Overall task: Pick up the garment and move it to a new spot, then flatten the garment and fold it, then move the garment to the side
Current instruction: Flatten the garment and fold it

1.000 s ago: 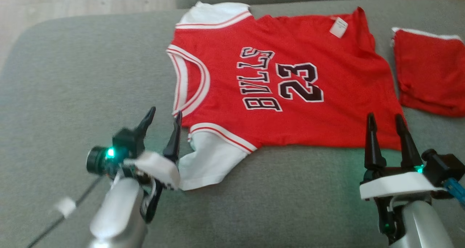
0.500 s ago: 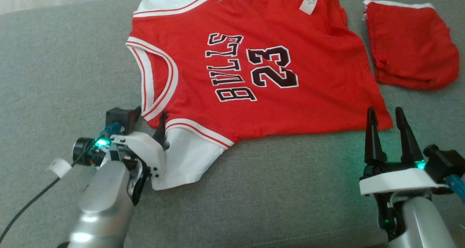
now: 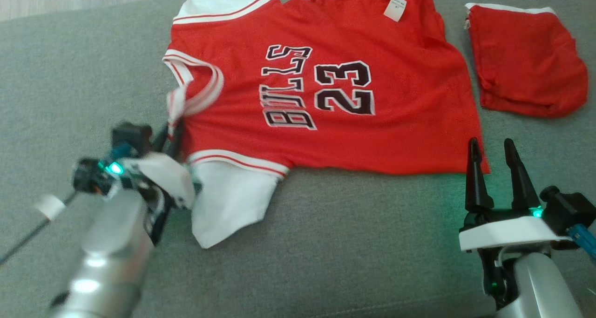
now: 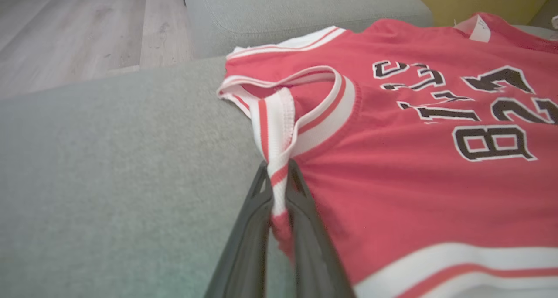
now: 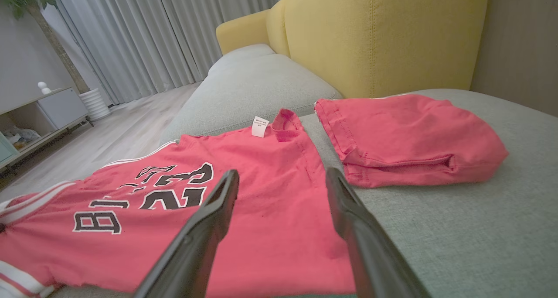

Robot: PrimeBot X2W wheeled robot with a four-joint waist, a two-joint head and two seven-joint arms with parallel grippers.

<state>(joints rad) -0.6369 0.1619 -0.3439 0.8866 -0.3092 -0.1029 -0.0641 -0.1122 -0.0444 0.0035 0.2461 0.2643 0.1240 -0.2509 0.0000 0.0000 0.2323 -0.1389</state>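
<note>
The red Bulls jersey lies face up on the sofa cushion. The left gripper, angled in low from the jersey's neck end, is clamped on its collar trim, probably chosen as a firm edge for lifting. The right gripper, jaws apart, stands fingers-up at the jersey's hem corner.

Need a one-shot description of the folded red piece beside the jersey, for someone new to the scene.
On the grey sofa seat, look past the hem end of the spread red jersey. The folded red piece lies there beside it: plain, no lettering or number, just a thin white edge.
</note>
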